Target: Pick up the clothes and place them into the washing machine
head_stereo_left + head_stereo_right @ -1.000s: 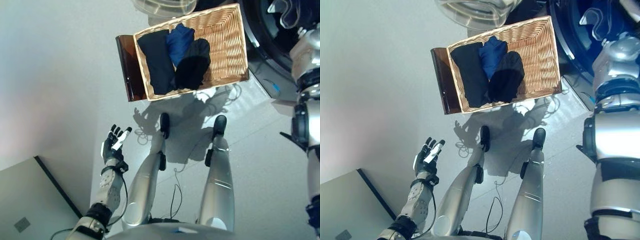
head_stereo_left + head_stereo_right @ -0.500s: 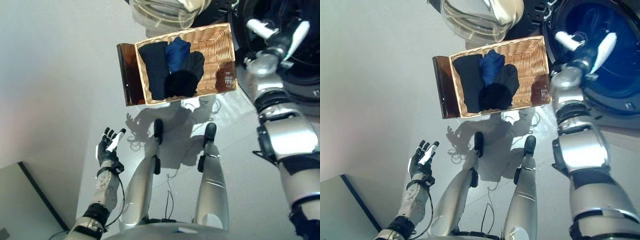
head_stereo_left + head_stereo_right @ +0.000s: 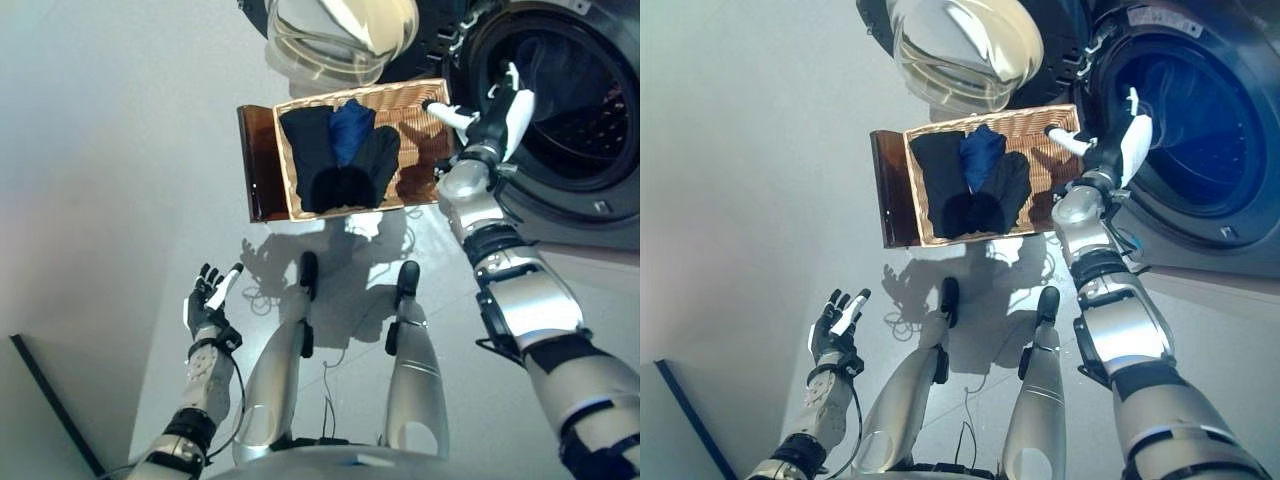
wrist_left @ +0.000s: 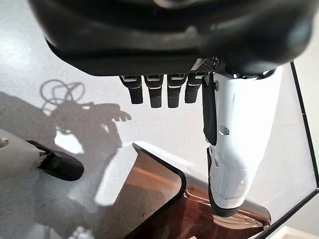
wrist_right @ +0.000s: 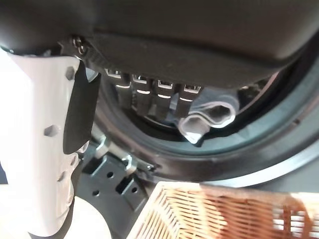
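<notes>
Right hand, fingers spread and empty, hangs at the rim of the washing machine drum, just past the wicker basket edge. Dark clothes fill the basket's left half; one garment lies inside the drum. Left hand hovers open-fingered above bare floor.

Dark and blue clothes heaped in basket beside open washing machine

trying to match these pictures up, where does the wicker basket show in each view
Left eye view: woven tan wicker basket, upper centre, holding dark clothes.
Right eye view: upper centre too.
Left wrist view: not in it.
Right wrist view: a corner below the washing machine's round door opening.
Shared landmark: that door opening, right of the basket.
</notes>
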Robot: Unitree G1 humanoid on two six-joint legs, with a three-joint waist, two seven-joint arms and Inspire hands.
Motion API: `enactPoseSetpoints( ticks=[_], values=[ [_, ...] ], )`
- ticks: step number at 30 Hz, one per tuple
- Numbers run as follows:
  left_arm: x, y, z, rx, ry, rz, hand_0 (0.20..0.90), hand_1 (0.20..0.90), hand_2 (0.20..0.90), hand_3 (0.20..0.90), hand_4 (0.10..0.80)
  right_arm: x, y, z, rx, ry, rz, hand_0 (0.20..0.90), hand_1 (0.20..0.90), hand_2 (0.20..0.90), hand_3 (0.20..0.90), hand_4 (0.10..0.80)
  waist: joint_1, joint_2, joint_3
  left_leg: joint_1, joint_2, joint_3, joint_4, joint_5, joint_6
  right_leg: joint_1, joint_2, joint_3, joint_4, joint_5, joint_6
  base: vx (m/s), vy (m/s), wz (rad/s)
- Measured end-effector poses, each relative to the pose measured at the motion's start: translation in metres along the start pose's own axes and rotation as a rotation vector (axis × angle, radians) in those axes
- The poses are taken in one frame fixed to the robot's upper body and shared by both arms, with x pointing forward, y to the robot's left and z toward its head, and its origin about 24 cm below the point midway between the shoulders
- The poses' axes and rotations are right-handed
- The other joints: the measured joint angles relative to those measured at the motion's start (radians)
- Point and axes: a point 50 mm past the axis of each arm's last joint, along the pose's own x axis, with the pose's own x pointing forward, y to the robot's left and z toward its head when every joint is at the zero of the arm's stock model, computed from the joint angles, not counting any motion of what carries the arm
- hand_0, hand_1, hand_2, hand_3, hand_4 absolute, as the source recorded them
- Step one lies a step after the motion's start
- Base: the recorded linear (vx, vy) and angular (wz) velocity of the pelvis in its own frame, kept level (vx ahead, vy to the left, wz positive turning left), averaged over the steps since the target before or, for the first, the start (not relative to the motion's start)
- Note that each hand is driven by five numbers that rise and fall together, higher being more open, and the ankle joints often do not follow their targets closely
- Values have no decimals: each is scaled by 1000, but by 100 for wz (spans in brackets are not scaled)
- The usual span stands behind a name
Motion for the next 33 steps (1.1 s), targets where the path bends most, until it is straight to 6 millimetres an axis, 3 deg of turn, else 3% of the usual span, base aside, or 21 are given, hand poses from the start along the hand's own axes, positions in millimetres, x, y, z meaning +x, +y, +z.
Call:
enactPoseSetpoints(
  ticks=[8, 16, 25, 33],
  values=[
    [0, 0, 0, 16, -2, -1, 900, 900, 900, 900, 800, -18, 23, -1, -222, -141, 182, 900, 900, 900, 900, 800, 2, -24, 1, 1, 15, -12, -4, -1, -2, 38, 18, -21, -65, 30, -10, 15, 3, 1],
    [0, 1, -1, 18, -2, 0, 900, 900, 900, 900, 800, -40, 52, -5, -242, -127, 326, 900, 900, 900, 900, 800, 12, -60, 1, 18, 28, -18, -16, -1, -7, 83, 30, -41, -121, 51, -15, 33, 0, 2],
    [3, -9, 25, -36, -97, -43, 900, 900, 900, 900, 800, -43, 54, -17, -288, -93, 370, 900, 900, 900, 900, 800, 24, -60, 7, 15, 30, -53, -44, 13, -25, 86, 31, -75, -122, 46, -19, 14, -9, 9],
    [3, -18, 37, -55, -142, -85, 900, 900, 900, 900, 800, -40, 47, -34, -385, -56, 391, 900, 900, 900, 900, 800, 40, -58, 50, -17, 31, -62, -57, 21, -25, 63, 33, -86, -138, 46, -19, -6, 1, 4]
  ],
)
